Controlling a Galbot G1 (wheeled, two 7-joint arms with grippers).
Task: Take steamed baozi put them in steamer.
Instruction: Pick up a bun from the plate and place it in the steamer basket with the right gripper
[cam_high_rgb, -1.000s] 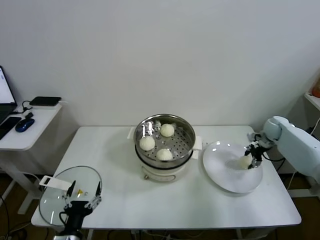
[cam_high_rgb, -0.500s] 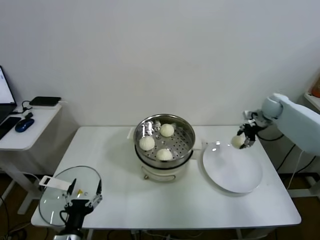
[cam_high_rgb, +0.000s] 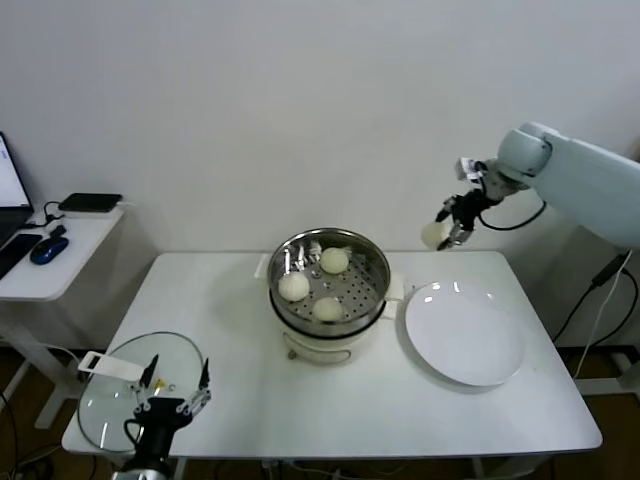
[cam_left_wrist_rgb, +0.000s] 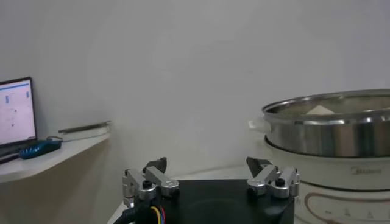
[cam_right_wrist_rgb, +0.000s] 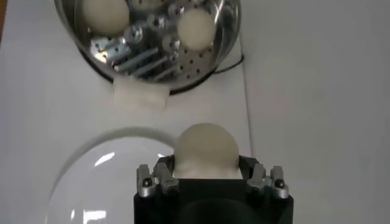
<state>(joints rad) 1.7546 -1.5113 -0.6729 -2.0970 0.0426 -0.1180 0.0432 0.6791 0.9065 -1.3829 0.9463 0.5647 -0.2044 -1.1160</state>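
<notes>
My right gripper (cam_high_rgb: 447, 230) is shut on a cream-white baozi (cam_high_rgb: 434, 235) and holds it high in the air, above the table's far edge, to the right of the steamer (cam_high_rgb: 330, 282). In the right wrist view the baozi (cam_right_wrist_rgb: 205, 149) sits between the fingers, with the steamer (cam_right_wrist_rgb: 146, 42) farther off. Three baozi lie in the steel basket: one (cam_high_rgb: 335, 260) at the back, one (cam_high_rgb: 294, 287) on the left, one (cam_high_rgb: 328, 309) at the front. My left gripper (cam_high_rgb: 176, 391) is open and empty at the front left, over the glass lid.
A flat white plate (cam_high_rgb: 464, 333) lies bare right of the steamer. A round glass lid (cam_high_rgb: 112, 393) lies at the table's front left corner. A side desk (cam_high_rgb: 50, 250) with a mouse and devices stands further left.
My right gripper has lifted the baozi off the white plate and carried it up and back toward the steamer. The left arm has barely moved.
</notes>
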